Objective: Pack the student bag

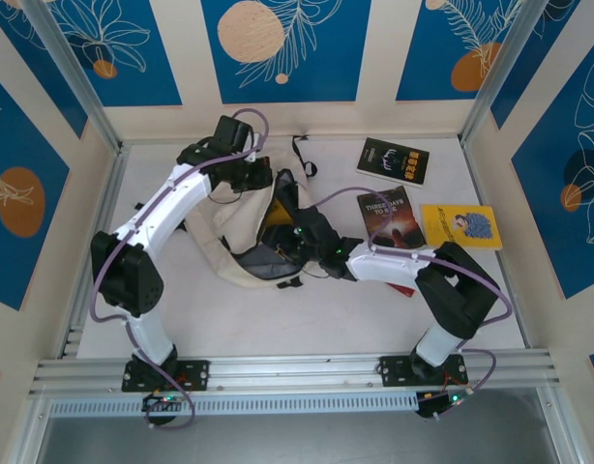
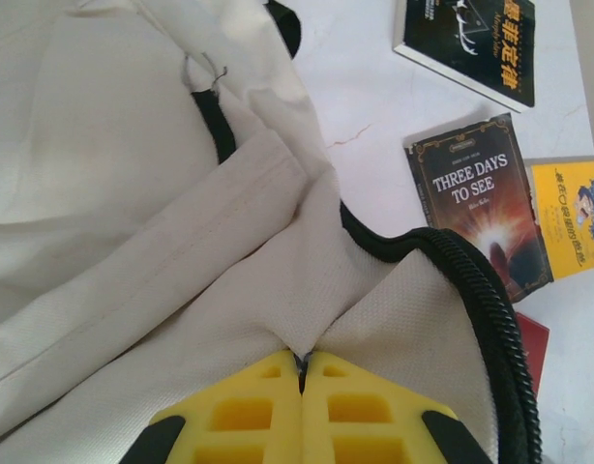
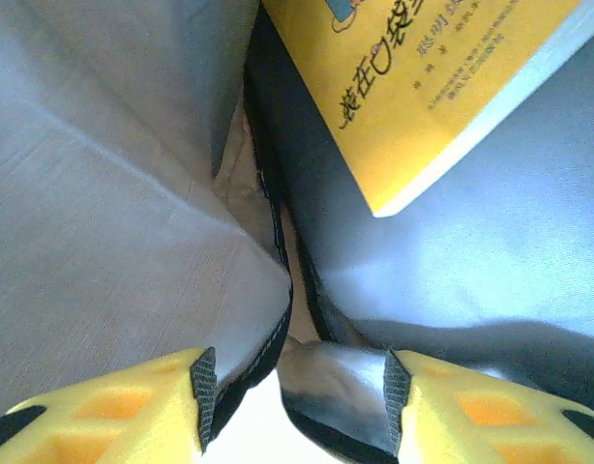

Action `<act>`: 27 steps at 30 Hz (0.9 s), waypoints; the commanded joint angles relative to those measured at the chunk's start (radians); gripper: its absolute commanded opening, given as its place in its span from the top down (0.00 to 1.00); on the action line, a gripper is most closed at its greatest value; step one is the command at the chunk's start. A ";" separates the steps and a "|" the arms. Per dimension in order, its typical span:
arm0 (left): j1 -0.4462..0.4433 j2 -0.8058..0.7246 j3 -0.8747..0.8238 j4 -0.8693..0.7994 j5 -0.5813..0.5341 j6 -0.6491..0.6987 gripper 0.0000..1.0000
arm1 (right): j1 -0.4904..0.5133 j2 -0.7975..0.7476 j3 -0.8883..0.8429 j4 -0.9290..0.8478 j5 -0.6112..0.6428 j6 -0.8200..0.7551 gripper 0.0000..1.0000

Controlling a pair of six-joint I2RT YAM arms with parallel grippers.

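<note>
Right end effector (image 3: 292, 387): fingers apart inside the bag's mouth, gripping nothing. A yellow book (image 3: 423, 87) lies loose on the lining just ahead.
Student bag (image 1: 224, 242): slumped mid-desk (image 1: 278, 319), left of centre, with its mouth turned toward the right arm.
Left end effector (image 2: 302, 360): pinched together on cream fabric at the far rim.
Three Days to See (image 1: 392, 216): just right of the bag, long axis running roughly near-to-far.
Second yellow book (image 1: 461, 227): beside it.
Black book (image 1: 394, 160): farther back.
Key relation: the unpacked books lie right of the bag, so the right arm is likely the one to fetch them.
</note>
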 commanded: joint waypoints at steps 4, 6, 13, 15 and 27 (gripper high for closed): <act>0.059 -0.123 -0.137 0.051 -0.053 0.022 1.00 | -0.002 -0.147 -0.017 -0.104 -0.061 -0.265 0.45; 0.066 -0.150 -0.183 0.056 -0.071 0.028 1.00 | -0.025 -0.180 -0.024 -0.144 -0.091 -0.285 0.45; 0.092 -0.255 -0.318 0.037 -0.092 0.053 0.82 | -0.141 -0.306 0.006 -0.456 0.022 -0.359 0.32; 0.091 -0.286 -0.347 0.027 -0.078 0.062 0.53 | -0.193 -0.311 0.037 -0.584 0.085 -0.387 0.27; 0.097 -0.502 -0.519 0.020 -0.149 0.056 0.00 | -0.490 0.007 0.312 -0.975 0.253 -0.654 0.11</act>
